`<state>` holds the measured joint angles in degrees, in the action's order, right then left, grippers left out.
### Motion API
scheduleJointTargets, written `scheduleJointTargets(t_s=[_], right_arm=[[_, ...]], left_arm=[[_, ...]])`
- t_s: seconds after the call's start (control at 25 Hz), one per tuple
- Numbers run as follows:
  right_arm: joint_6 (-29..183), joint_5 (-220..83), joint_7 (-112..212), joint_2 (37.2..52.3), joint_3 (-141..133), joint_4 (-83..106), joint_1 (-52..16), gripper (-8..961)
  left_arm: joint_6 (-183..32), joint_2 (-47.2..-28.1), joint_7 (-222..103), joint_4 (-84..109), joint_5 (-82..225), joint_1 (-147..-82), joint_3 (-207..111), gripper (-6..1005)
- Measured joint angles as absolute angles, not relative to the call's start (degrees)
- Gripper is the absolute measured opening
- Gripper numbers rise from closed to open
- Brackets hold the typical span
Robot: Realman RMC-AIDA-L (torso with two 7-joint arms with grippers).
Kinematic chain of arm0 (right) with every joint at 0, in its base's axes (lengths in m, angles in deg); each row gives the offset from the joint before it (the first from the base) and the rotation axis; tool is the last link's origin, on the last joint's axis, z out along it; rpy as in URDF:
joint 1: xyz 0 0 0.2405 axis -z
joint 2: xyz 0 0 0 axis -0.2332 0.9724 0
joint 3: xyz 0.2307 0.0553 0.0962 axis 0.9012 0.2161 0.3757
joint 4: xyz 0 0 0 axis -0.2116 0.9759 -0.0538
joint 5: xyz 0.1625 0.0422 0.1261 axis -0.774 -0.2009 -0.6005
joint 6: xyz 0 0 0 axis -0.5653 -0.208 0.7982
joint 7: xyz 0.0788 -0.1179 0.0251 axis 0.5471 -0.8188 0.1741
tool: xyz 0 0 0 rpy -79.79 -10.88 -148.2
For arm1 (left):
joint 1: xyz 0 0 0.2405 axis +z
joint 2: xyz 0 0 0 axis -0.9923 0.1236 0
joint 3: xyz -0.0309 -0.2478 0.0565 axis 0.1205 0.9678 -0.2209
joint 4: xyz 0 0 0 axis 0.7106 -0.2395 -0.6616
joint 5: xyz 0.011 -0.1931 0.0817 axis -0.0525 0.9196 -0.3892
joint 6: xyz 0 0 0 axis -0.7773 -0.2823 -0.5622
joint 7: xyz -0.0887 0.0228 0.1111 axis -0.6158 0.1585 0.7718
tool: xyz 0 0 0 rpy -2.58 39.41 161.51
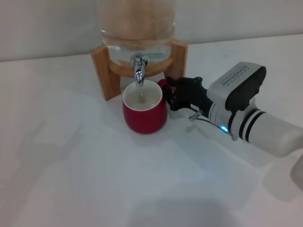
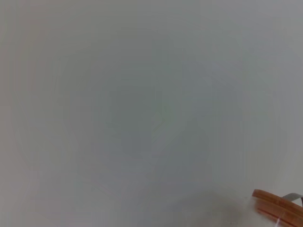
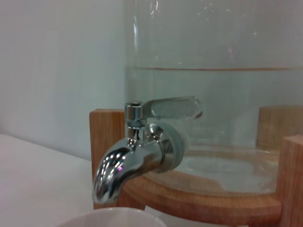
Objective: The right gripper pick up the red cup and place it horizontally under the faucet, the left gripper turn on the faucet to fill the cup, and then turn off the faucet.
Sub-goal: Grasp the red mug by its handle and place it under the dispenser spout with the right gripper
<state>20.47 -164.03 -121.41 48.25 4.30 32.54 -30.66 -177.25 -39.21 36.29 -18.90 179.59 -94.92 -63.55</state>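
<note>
head view, red cup [image 1: 144, 112] under faucet [image 1: 139, 71], wooden stand [image 1: 104, 71] behind

We see almost nothing but a plain pale grey-white surface [image 2: 142, 104] filling the left wrist view, smooth and unmarked. At one corner a curved wooden rim [image 2: 277, 201] comes into view, light brown, with a thin grey strip [image 2: 292, 196] just beside it. Our own fingers do not show here.
</note>
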Motion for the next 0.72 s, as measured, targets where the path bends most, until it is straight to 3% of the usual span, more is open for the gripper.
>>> scheduleJointTargets(t_s=[0.72], right_arm=[[19.4,-163.1,-121.0,48.25,3.7,32.0,-30.0,192]], left_arm=[[-177.3,-39.12,36.3,-18.9,179.7,-94.7,-63.5,875]])
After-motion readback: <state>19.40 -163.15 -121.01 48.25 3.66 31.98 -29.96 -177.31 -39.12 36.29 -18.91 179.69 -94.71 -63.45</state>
